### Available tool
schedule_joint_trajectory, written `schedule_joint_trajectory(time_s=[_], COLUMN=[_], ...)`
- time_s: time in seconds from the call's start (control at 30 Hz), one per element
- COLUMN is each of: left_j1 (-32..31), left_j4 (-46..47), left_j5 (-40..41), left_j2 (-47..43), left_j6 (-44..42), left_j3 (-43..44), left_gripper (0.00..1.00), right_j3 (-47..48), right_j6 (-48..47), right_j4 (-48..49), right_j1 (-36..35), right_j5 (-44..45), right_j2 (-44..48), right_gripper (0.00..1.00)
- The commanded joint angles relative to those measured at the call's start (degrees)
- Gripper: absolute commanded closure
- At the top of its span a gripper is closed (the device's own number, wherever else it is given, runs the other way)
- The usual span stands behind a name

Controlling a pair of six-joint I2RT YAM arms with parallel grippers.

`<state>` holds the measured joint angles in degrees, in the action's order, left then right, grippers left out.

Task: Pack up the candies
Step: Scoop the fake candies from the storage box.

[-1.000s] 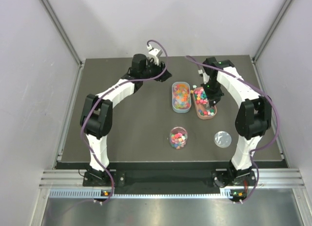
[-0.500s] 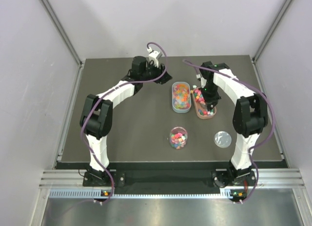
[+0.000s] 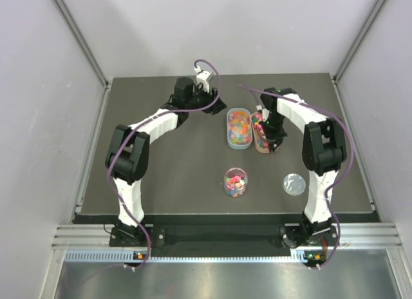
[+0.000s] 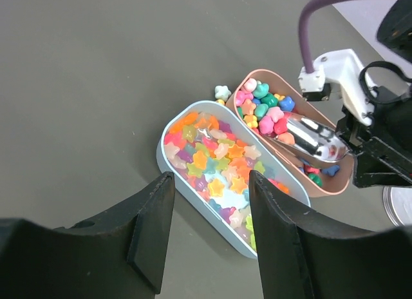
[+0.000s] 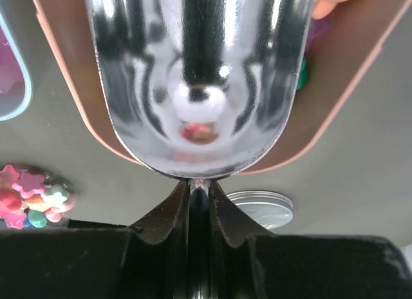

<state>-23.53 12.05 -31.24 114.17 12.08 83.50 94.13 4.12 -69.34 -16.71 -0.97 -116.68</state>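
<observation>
Over the past second the right arm has been swung inward, and the scoop point(image 4: 315, 141) has been laid into the pink tray point(image 4: 322, 186). A fresh scoop is judged to be starting. The right gripper point(image 5: 198, 191) is clamped on the scoop's handle. The left gripper point(image 4: 209, 183) is held apart, empty, to the left of the blue tray point(image 4: 168, 167). Candies point(image 4: 261, 109) are found in both trays and in the cup point(image 3: 235, 182). The scoop's empty bowl is shown by both wrist views. A stray candy point(image 4: 223, 91) beside the trays is made out only in the left wrist view.
</observation>
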Motion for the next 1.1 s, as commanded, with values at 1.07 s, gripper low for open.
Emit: schedule_joint_trajectory(time_s=[1.07], left_j1=[-8.81], left_j4=[17.65], left_j5=[1.89], left_j2=[42.98], left_j6=[7.61], left_j3=[47.01], left_gripper=[0.41], right_j3=[4.75], right_j6=[-1.31], right_j4=[5.1], right_j1=[-0.6], right_j5=[-0.25], right_j2=[0.31], right_gripper=[1.0])
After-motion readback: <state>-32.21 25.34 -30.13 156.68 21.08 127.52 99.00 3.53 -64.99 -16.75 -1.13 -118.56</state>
